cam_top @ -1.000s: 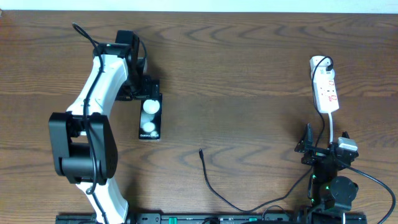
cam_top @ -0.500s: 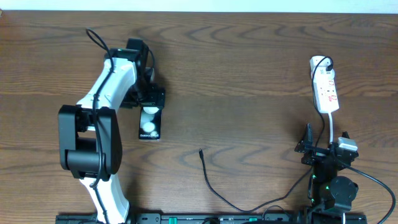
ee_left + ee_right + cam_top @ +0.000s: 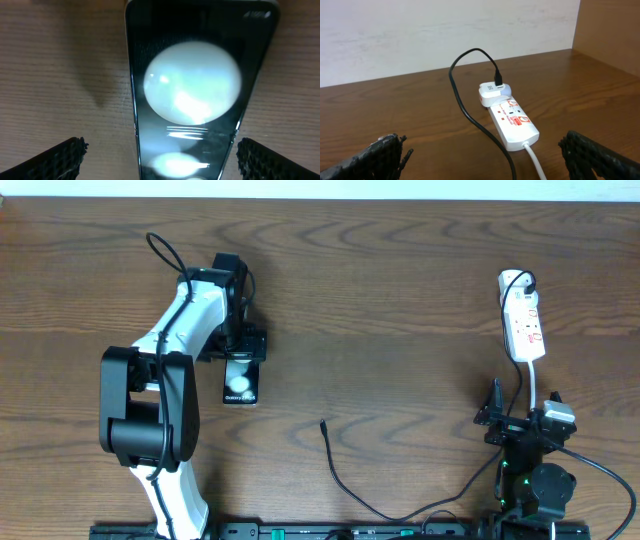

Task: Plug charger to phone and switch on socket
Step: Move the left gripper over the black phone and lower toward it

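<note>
Flat black phone (image 3: pixel 241 385), two white circles

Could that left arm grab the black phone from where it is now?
Probably yes: the left claw hangs open over the phone, a finger on each side, nothing blocking.

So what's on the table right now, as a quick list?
phone: flat on the table, left side
left pincer: open, straddling phone
charger: tip loose on table, not in phone
socket: far right, adapter plugged in
right pincer: open, holding nothing, facing socket
</note>
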Action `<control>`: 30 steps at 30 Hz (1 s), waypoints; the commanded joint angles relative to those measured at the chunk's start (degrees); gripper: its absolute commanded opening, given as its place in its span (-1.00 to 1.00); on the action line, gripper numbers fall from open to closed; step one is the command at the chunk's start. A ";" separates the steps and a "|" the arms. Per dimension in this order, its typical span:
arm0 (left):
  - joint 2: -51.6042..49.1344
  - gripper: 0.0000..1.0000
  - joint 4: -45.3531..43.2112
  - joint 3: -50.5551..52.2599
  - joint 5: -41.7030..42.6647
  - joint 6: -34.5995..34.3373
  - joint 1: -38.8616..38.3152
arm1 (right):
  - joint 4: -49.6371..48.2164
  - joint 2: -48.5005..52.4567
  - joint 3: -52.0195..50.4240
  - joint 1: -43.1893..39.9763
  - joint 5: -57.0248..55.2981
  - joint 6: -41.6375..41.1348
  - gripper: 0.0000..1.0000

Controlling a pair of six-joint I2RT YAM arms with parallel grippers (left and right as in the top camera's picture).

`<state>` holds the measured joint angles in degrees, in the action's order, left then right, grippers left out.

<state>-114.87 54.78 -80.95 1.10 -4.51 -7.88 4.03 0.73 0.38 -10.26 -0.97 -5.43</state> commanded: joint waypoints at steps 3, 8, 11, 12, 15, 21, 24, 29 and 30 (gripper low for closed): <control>-0.20 0.96 -1.11 1.29 -0.68 -0.74 0.07 | 0.22 -0.24 -0.07 -0.24 -0.35 0.33 0.98; -0.11 0.96 -1.20 1.29 -0.63 -0.72 0.07 | 0.22 -0.24 -0.07 -0.24 -0.35 0.33 0.99; -0.11 0.96 -1.09 1.29 -0.22 -0.68 0.04 | 0.22 -0.24 -0.07 -0.24 -0.35 0.33 0.99; -0.11 0.96 -1.05 1.33 -0.17 -0.68 0.00 | 0.22 -0.24 -0.07 -0.24 -0.35 0.33 0.98; -0.11 0.97 -0.76 1.33 -0.07 -0.68 -0.35 | 0.22 -0.24 -0.07 -0.24 -0.35 0.33 0.99; 0.22 0.97 0.66 1.36 -0.09 -0.33 -2.10 | 0.22 -0.24 -0.07 -0.24 -0.35 0.33 0.99; 1.44 0.97 0.20 2.14 -0.31 -0.33 -2.95 | 0.22 -0.24 -0.07 -0.24 -0.35 0.33 0.98; 6.21 0.96 -3.02 5.07 -0.39 -0.37 -3.23 | 0.22 -0.24 -0.07 -0.24 -0.35 0.33 0.99; 7.39 0.96 -3.85 5.70 -0.39 -0.37 -3.23 | 0.22 -0.24 -0.07 -0.24 -0.35 0.33 0.98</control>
<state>-112.36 52.05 -76.66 1.15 -4.51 -11.22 4.01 0.73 0.38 -10.26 -0.99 -5.41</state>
